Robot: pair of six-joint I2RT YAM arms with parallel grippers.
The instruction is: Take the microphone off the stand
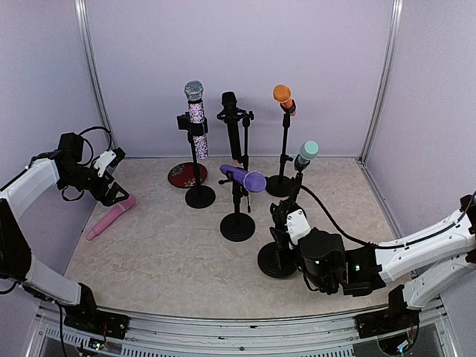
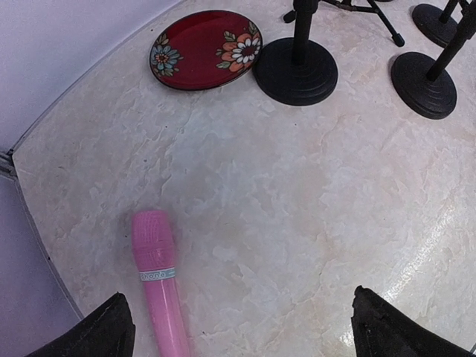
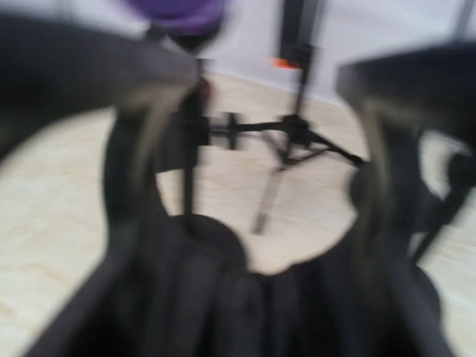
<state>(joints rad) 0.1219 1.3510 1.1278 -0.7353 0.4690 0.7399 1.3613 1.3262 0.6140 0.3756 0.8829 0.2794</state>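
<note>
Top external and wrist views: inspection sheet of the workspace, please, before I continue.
Surface: pale marbled tabletop, no spill seen.
Job's things: pink microphone lying flat on it; on stands: sparkly microphone, black microphone, orange microphone, teal microphone, purple microphone.
Clutter: red floral plate.
Tools: left tool open over pink microphone; right tool beside teal microphone's stand, grip unclear.
Cables: black cable trailing behind right tool.
Surroundings: lilac walls, silver metal frame rails.
</note>
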